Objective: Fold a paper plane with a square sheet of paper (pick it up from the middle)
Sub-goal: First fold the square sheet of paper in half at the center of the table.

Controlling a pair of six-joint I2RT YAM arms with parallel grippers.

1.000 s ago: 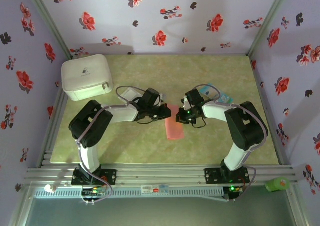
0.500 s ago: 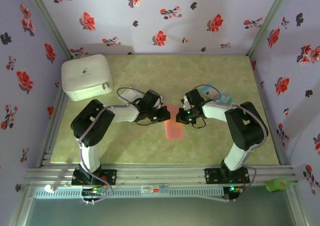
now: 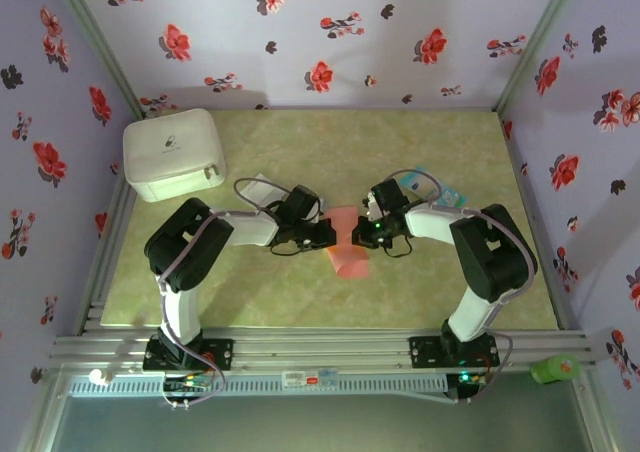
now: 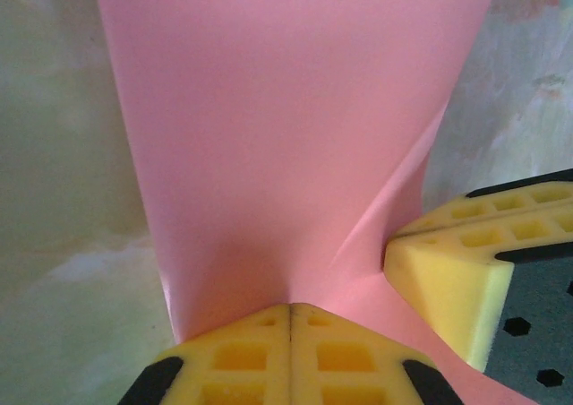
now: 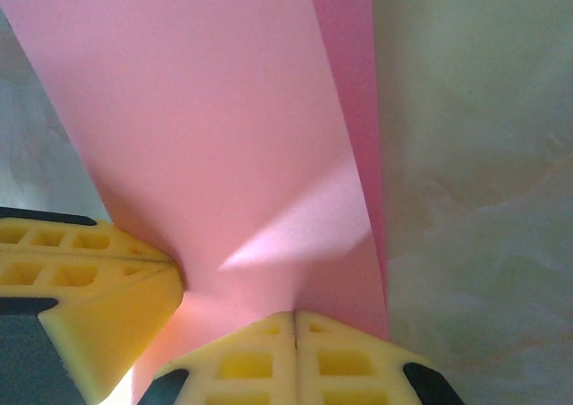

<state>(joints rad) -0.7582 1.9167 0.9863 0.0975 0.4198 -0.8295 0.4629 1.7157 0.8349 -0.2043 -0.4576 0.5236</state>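
Observation:
The salmon-pink sheet of paper (image 3: 347,257), folded into a long strip, lies mid-table and is pinched into a waist between both grippers. My left gripper (image 3: 327,236) comes in from the left and is shut on the paper's edge (image 4: 286,136); its yellow pads (image 4: 242,356) meet with no gap. My right gripper (image 3: 364,234) comes in from the right and is shut on the opposite edge (image 5: 215,109). The two gripper tips stand almost touching: the right fingers (image 4: 457,275) show in the left wrist view and the left fingers (image 5: 98,284) in the right wrist view. The paper buckles up between them.
A white box (image 3: 172,154) stands at the back left. A small pale packet (image 3: 260,185) lies behind the left arm, and a teal-and-white packet (image 3: 443,193) behind the right arm. Floral walls close in the mat (image 3: 300,142) on three sides.
My left gripper has come down toward the table. The paper has gone from a flat strip to a pinched, buckled shape, with its near end now fanning out in front of the fingertips.

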